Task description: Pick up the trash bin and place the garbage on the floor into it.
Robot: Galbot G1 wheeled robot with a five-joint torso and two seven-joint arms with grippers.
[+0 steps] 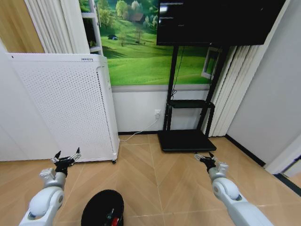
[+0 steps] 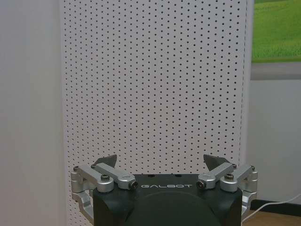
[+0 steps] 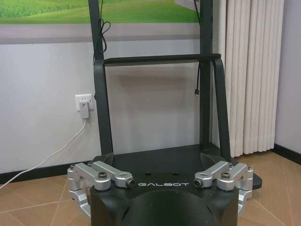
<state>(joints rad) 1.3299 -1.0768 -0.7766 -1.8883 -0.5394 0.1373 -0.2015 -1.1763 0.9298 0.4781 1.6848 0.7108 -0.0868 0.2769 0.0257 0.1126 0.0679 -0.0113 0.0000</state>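
Note:
The black round trash bin (image 1: 102, 208) stands on the parquet floor (image 1: 160, 174) at the lower edge of the head view, between my two arms. A red-and-white piece of garbage (image 1: 113, 219) shows inside its rim. My left gripper (image 1: 66, 157) hangs open and empty above the floor to the bin's left, facing the white perforated appliance (image 2: 155, 84); its fingertips (image 2: 109, 161) stand wide apart. My right gripper (image 1: 205, 157) is held out to the bin's right, open and empty, facing the black TV stand (image 3: 160, 117).
The tall white perforated appliance (image 1: 66, 108) stands on castors against the left wall. The TV stand's black base plate (image 1: 186, 140) lies on the floor ahead right, and a white cable (image 1: 141, 129) runs from the appliance to a wall socket. Curtains (image 1: 235, 89) hang at the right.

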